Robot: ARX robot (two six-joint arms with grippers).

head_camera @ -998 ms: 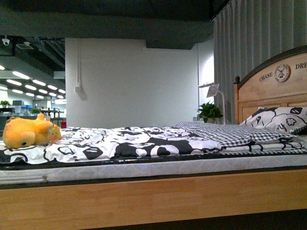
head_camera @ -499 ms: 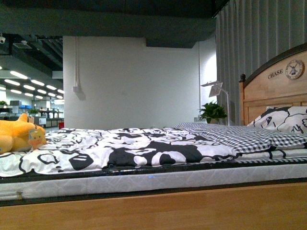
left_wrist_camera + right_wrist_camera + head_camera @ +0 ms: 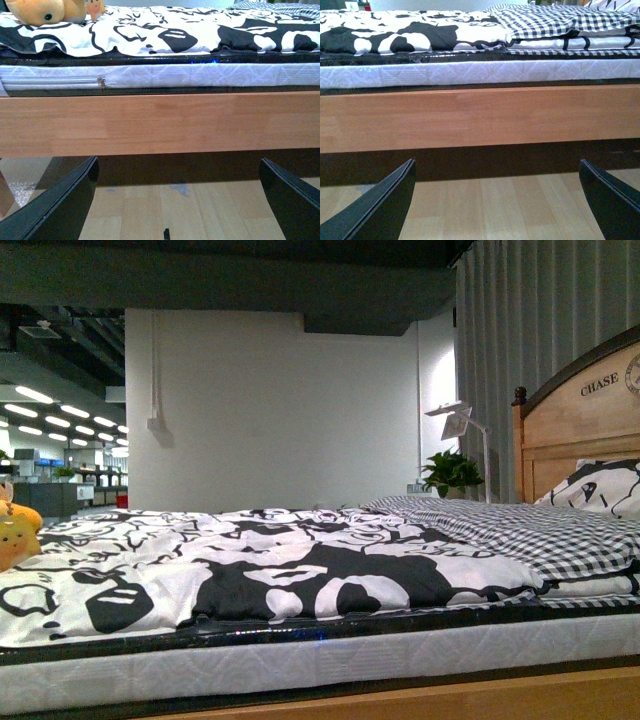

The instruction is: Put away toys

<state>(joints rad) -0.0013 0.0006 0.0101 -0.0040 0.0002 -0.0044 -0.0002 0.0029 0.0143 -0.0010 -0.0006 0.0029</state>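
A: Where's the toy (image 3: 42,10)?

B: On the quilt (image 3: 300,570) at the left end of the bed (image 3: 160,122). The front view catches only a sliver of it at the left edge. The headboard (image 3: 590,430) is at the right end.

A: And the grippers?

B: Both are low, in front of the bed's near side and above the floor (image 3: 470,210). The left gripper (image 3: 175,200) has its jaws spread wide and holds nothing. The right gripper (image 3: 495,200) is likewise spread and holds nothing. Neither touches the toy.
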